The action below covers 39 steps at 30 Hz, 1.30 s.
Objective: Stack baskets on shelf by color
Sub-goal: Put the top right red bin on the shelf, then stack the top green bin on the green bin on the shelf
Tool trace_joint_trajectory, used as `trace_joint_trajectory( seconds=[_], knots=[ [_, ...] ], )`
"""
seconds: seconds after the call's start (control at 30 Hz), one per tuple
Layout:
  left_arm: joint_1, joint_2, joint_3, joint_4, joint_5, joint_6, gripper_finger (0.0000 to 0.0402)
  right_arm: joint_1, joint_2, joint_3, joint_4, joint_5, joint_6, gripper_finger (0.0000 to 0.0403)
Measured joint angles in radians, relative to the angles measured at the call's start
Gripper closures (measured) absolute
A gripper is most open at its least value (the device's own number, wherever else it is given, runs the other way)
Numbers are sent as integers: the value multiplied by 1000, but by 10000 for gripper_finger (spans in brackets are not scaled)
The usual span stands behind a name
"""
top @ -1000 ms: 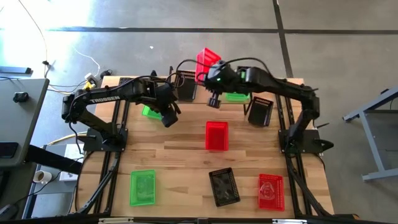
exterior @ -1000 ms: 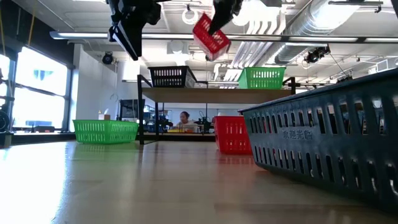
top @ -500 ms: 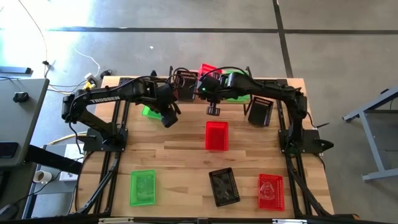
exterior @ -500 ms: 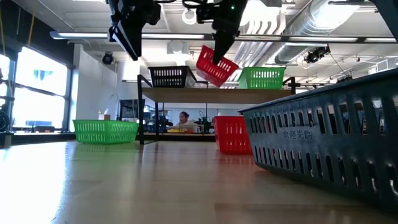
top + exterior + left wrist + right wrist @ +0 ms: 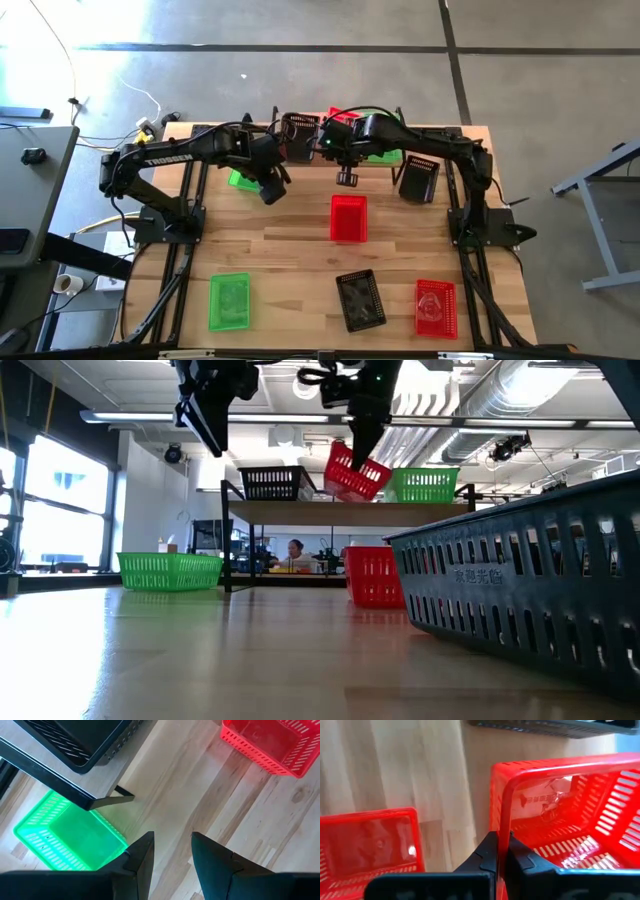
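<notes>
Nearest you on the light wooden table (image 5: 290,260) lie three plastic lattice baskets: one green (image 5: 229,301), one black (image 5: 360,299), one red (image 5: 435,307). Mid-table sits another red one (image 5: 348,217). Beyond, your right hand (image 5: 358,452) pinches a tilted red basket (image 5: 355,472) over the wood-topped shelf (image 5: 330,512); your left hand (image 5: 171,851) hovers slightly parted, empty.

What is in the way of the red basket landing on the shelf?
Nothing visible. The right gripper holds the tilted red basket by its rim over the shelf, in the open middle spot between the black basket and the green basket.
</notes>
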Motion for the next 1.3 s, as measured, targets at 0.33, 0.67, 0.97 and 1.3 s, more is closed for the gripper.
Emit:
trace_joint_trajectory(
  seconds=[0.33, 0.67, 0.97, 1.3],
  knots=[
    [0, 0, 0, 0, 3, -24, 279, 0, 13, 0, 5, -43, -42, 403],
    [0, 0, 0, 0, 12, -24, 279, -1, 14, 0, 14, -38, -42, 402],
    [0, 0, 0, 0, 12, -24, 279, -5, 15, 0, 42, -4, -34, 376],
    [0, 0, 0, 0, 12, -23, 279, -9, 15, 0, 42, -1, -33, 319]
  ],
)
